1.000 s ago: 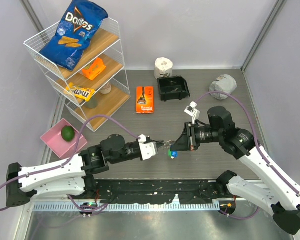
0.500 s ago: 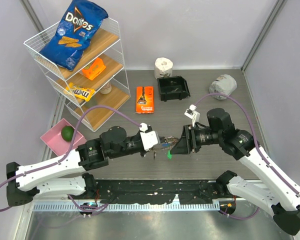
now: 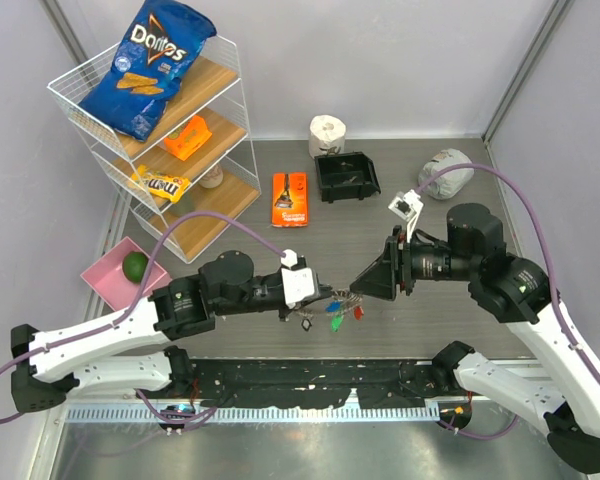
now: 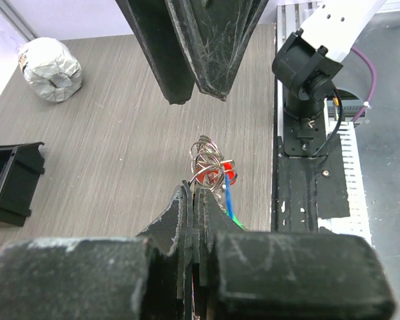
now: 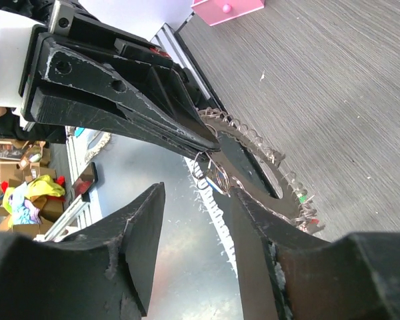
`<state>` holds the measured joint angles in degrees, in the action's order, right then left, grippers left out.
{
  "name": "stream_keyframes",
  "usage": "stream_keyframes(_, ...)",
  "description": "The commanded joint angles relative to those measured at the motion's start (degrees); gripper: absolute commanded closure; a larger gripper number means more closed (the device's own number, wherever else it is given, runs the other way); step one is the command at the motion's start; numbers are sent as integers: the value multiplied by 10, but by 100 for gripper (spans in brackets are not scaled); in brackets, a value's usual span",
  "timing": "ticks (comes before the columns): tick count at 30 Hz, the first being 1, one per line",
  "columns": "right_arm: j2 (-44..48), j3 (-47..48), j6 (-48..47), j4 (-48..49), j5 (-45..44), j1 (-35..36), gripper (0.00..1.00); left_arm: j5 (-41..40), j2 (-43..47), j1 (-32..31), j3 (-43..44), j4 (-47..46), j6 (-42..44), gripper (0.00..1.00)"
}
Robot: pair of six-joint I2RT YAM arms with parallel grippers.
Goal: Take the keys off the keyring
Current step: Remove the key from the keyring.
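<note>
While left jaws pinch the keyring aloft | right jaws parted, empty | keys dangle below

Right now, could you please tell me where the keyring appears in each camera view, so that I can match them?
Top external: the keyring hangs lower centre, between the two arms' tips.
Left wrist: centre, a cluster of loops just above the left gripper.
Right wrist: centre, its fringed arc running down to the right.
Shared landmark: the left gripper's black fingers, shut on the ring in all three views.
</note>
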<state>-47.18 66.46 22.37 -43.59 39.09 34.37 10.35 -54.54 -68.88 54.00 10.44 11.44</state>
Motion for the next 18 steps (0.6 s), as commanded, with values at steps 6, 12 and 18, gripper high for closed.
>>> stream_keyframes(6,-22,2,12,52,30,0,55,28,-4,2,37,-31,-14,100)
stream_keyframes(12,-29,-11,29,68,44,6,61,32,-14,2,43,-34,-15,100)
stream_keyframes(18,-31,-25,38,74,47,17,63,26,-21,2,45,-32,-11,100)
